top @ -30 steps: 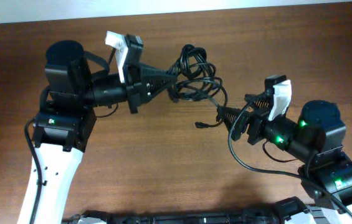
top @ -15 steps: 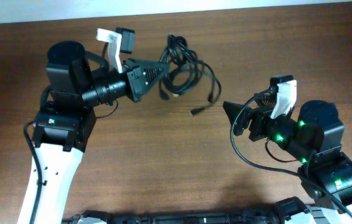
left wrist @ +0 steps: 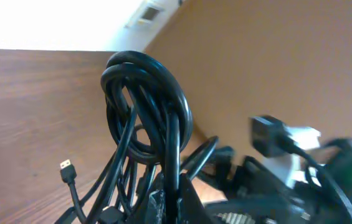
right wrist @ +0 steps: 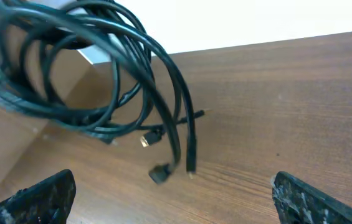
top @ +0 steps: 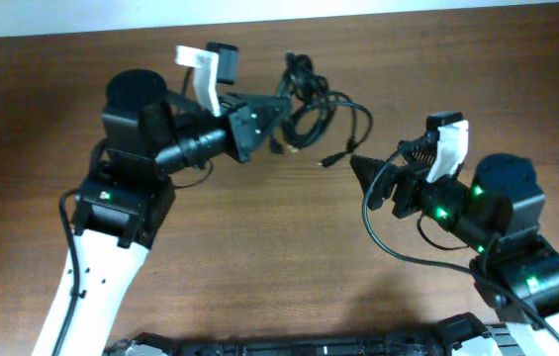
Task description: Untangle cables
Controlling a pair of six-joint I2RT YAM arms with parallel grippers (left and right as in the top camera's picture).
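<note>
The cables [top: 311,103] are a bunch of thin black cords in tangled loops, lifted off the wooden table near its back edge. My left gripper [top: 281,101] is shut on one strand of the cables [left wrist: 146,106], and the loops hang from it. A small plug [left wrist: 68,171] dangles free at the left. My right gripper [top: 360,166] stands open and holds nothing, just right of the bunch. In the right wrist view the cables [right wrist: 104,78] hang above and left of my right gripper [right wrist: 176,205], with loose plug ends [right wrist: 159,173] over the table between its fingers [right wrist: 42,196].
The wooden table [top: 259,257] reaches a pale wall along its back edge [top: 408,12]. The right arm's own thick black wire [top: 398,259] loops out over the table at the lower right.
My left arm has swung right and toward the back edge, carrying the cables bunch along. The right gripper stays open and has barely moved.
</note>
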